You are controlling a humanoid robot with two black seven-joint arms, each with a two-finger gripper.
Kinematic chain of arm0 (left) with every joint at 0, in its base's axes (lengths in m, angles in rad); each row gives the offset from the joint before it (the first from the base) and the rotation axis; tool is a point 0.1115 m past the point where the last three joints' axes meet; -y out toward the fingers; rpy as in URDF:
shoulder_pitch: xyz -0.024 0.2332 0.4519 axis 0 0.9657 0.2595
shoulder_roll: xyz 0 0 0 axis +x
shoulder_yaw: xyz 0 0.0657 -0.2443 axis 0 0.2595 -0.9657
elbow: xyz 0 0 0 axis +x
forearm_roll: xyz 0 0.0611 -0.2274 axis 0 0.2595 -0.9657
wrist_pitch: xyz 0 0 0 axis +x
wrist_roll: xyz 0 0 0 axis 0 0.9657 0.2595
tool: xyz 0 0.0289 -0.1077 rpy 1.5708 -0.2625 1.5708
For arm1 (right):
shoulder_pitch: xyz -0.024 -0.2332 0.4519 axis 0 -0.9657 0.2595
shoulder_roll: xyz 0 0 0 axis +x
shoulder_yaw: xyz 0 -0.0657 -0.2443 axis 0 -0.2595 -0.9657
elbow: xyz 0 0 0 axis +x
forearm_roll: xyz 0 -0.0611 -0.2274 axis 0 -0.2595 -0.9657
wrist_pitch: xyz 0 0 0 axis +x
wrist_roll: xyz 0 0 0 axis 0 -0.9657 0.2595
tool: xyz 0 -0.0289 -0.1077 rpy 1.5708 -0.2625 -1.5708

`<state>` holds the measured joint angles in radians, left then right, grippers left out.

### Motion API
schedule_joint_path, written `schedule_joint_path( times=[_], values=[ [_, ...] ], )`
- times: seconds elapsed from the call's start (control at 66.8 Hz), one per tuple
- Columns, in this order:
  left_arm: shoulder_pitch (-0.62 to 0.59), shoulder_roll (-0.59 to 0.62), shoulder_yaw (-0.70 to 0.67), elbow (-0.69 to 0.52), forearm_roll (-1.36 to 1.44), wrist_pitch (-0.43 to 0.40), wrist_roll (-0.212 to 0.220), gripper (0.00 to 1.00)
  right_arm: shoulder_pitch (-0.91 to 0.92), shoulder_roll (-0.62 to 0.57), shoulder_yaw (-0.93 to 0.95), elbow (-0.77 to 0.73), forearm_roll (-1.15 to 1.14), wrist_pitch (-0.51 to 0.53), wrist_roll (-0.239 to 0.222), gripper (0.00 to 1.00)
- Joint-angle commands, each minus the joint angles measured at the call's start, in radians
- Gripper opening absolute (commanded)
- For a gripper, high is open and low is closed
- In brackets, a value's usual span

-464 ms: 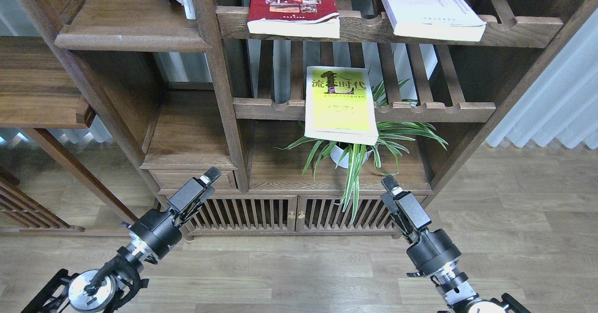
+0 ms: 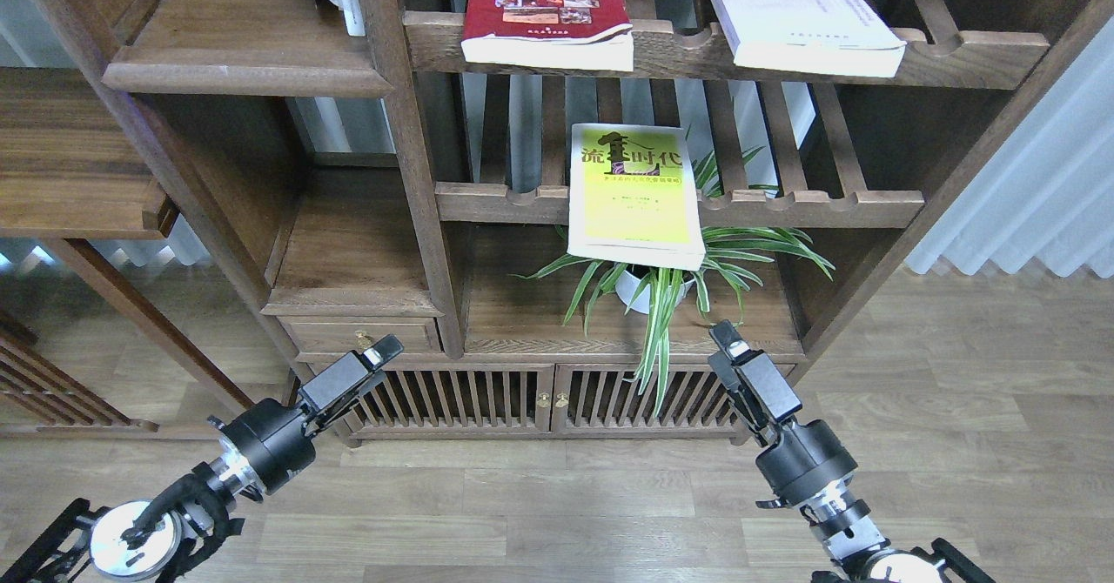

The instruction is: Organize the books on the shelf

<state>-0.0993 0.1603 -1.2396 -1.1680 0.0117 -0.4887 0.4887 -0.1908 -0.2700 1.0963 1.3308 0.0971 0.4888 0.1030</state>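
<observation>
The yellow-green book (image 2: 634,193) with dark Chinese characters lies on the middle slatted shelf and overhangs its front rail. The dark red book (image 2: 546,10) and the pale white-lavender book (image 2: 796,16) lie on the upper slatted shelf. The solid dark-brown shelf (image 2: 248,77) with the moulded front edge is at the upper left, with a white item at its back right. My left gripper (image 2: 383,353) hangs low in front of the drawer. My right gripper (image 2: 722,336) hangs low below the plant. Both are empty, far under the books, and their fingers cannot be told apart.
A potted spider plant (image 2: 670,280) stands under the yellow-green book. A brass-knobbed drawer (image 2: 361,338) and slatted cabinet doors (image 2: 548,400) are at the bottom. Another wooden board (image 2: 70,174) juts out at the left. A white curtain (image 2: 1036,191) hangs at the right, over wooden floor.
</observation>
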Motion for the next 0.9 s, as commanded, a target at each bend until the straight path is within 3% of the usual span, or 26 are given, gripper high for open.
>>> schedule_joint_path(
  times=[0.0, 0.883],
  values=[
    [-0.002, 0.022, 0.003, 0.014, 0.002, 0.0, 0.0, 1.0, 0.005, -0.008, -0.006, -0.042, 0.0, 0.0, 0.0, 1.0],
    [-0.039, 0.034, 0.005, 0.021, -0.001, 0.0, 0.0, 1.0, 0.067, 0.014, 0.004, -0.05, 0.024, 0.0, 0.004, 1.0]
  ],
)
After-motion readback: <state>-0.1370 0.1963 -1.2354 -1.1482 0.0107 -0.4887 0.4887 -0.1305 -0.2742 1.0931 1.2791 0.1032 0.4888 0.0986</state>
